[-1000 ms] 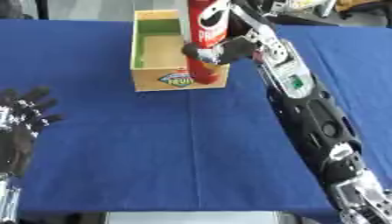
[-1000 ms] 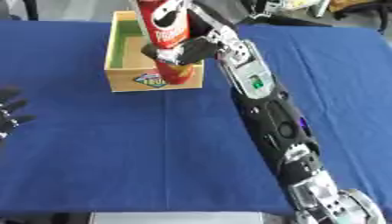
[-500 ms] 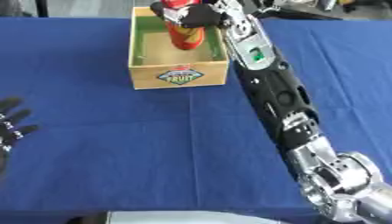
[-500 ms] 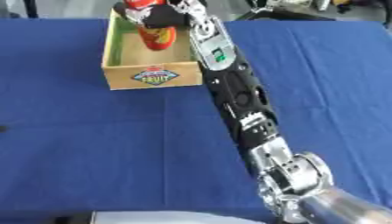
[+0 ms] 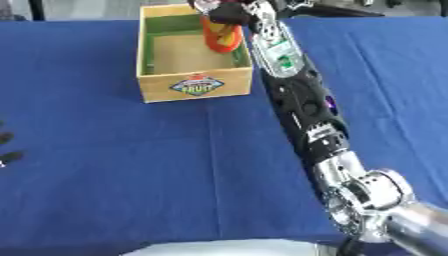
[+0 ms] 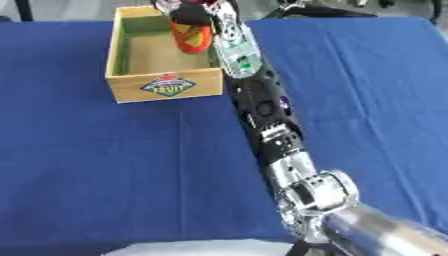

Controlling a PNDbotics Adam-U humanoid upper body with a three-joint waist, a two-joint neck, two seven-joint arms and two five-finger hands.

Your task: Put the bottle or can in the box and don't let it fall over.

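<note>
Blue cloth covered the desk [image 5: 114, 165], and a wooden box [image 5: 194, 86] with a fruit label was set toward 12 o'clock. An orange-red can [image 6: 190, 36] was held upright above the box, at its 2 o'clock corner, by the right hand [image 5: 226, 11], whose fingers were curled round its middle. Only dark fingertips of the left hand [image 5: 5, 146] were seen at 9 o'clock; their state could not be told.
</note>
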